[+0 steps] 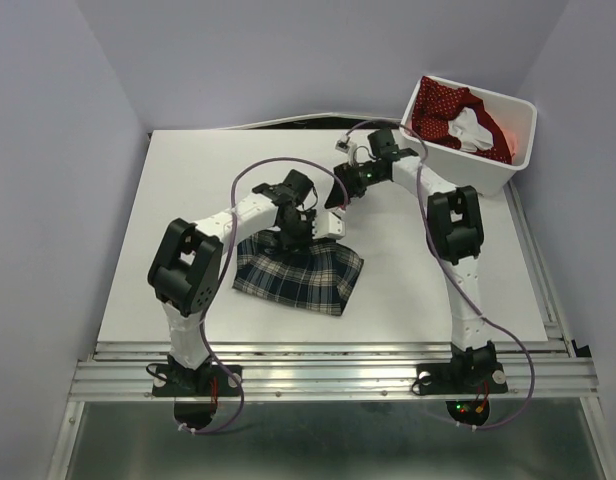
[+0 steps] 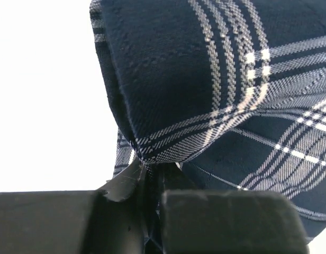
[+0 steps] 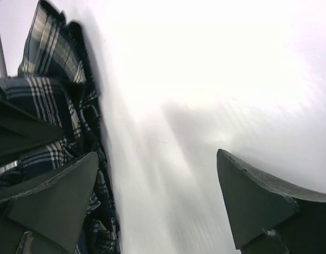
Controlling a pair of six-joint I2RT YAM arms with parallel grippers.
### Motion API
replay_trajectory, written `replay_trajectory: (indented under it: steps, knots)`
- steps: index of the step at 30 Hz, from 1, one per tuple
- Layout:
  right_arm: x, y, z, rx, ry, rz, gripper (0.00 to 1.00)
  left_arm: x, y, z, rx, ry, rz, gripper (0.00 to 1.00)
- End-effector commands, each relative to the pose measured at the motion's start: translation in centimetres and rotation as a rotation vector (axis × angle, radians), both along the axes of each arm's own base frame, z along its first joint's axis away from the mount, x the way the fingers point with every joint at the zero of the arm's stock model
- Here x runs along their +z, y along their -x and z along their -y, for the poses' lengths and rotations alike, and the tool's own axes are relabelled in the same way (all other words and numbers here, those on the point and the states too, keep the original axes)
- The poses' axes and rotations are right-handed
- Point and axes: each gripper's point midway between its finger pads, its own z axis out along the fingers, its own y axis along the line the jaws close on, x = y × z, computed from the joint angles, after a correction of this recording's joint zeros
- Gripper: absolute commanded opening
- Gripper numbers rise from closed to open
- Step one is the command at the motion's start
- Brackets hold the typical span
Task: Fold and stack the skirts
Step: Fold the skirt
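Observation:
The plaid skirt (image 1: 300, 275), dark navy with white lines, lies bunched on the white table (image 1: 188, 200) near its middle. My left gripper (image 1: 294, 240) is at the skirt's far edge and is shut on a fold of the plaid cloth (image 2: 168, 79); the fold rises from between its fingers (image 2: 152, 177). My right gripper (image 1: 337, 203) is open and empty just above the table, just beyond the skirt's far edge. In the right wrist view the gripper (image 3: 157, 180) has bare table between its fingers and the plaid skirt (image 3: 52, 100) to its left. The red dotted skirt (image 1: 443, 110) lies crumpled in the bin.
A white plastic bin (image 1: 488, 170) stands at the table's far right corner, with some white cloth (image 1: 471, 125) beside the red skirt. Purple-grey walls close in the table on three sides. A metal rail (image 1: 328, 375) runs along the near edge.

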Motion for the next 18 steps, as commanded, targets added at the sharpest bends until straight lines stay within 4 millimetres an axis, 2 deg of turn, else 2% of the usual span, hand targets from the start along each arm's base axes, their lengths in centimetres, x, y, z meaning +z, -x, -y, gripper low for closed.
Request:
replay_trajectory:
  steps: [1, 2, 3, 5, 6, 7, 8, 9, 10, 12, 13, 14, 15, 16, 17, 18]
  knots:
    - [3.9, -3.3, 2.6, -0.168, 0.006, -0.004, 0.98, 1.4, -1.8, 1.6, -0.018, 0.022, 0.021, 0.2]
    - [5.1, -2.9, 3.2, -0.196, 0.002, -0.023, 0.97, 1.6, -2.0, 1.7, -0.017, 0.016, 0.018, 0.24]
    - [5.6, -2.8, 3.8, -0.217, 0.005, -0.024, 0.97, 2.7, -3.0, 2.3, -0.013, 0.027, 0.039, 0.29]
    - [6.7, -2.5, 5.0, -0.263, 0.018, -0.026, 0.97, 2.7, -3.4, 2.2, 0.008, 0.006, 0.011, 0.34]
    - [8.1, -1.6, 5.9, -0.279, 0.022, -0.014, 0.96, 4.3, -4.4, 2.8, 0.02, 0.026, 0.036, 0.37]
    - [8.7, -1.0, 6.2, -0.287, 0.029, -0.004, 0.96, 4.6, -4.4, 2.7, 0.048, 0.028, 0.011, 0.38]
    - [9.4, -0.3, 6.4, -0.287, 0.029, 0.006, 0.96, 6.6, -5.6, 3.0, 0.077, 0.066, 0.036, 0.38]
    - [10.3, 0.3, 6.5, -0.287, 0.024, 0.017, 0.95, 7.3, -5.8, 3.0, 0.097, 0.081, 0.029, 0.4]
    - [12.0, 1.7, 6.5, -0.281, -0.003, 0.029, 0.95, 8.2, -5.9, 3.0, 0.15, 0.108, 0.008, 0.41]
    - [13.7, 3.2, 6.4, -0.285, -0.043, 0.013, 0.93, 10.7, -7.1, 2.7, 0.221, 0.169, 0.017, 0.42]
    - [14.7, 4.6, 6.4, -0.267, -0.066, 0.02, 0.93, 12.1, -7.1, 2.7, 0.244, 0.214, 0.015, 0.44]
    - [15.3, 5.1, 6.4, -0.263, -0.076, 0.028, 0.93, 12.7, -7.0, 2.5, 0.328, 0.249, -0.015, 0.46]
    - [15.5, 6.3, 5.4, -0.23, -0.078, 0.029, 0.92, 13.4, -7.5, 1.8, 0.385, 0.277, -0.017, 0.47]
    - [16.0, 7.6, 5.0, -0.208, -0.088, 0.037, 0.91, 15.1, -7.3, 1.8, 0.446, 0.344, -0.027, 0.47]
    - [16.1, 8.4, 4.5, -0.191, -0.089, 0.04, 0.91, 15.8, -7.6, 1.4, 0.451, 0.369, 0.0, 0.47]
    - [16.1, 9.2, 3.9, -0.174, -0.09, 0.043, 0.89, 16.3, -6.6, 0.5, 0.552, 0.424, -0.054, 0.47]
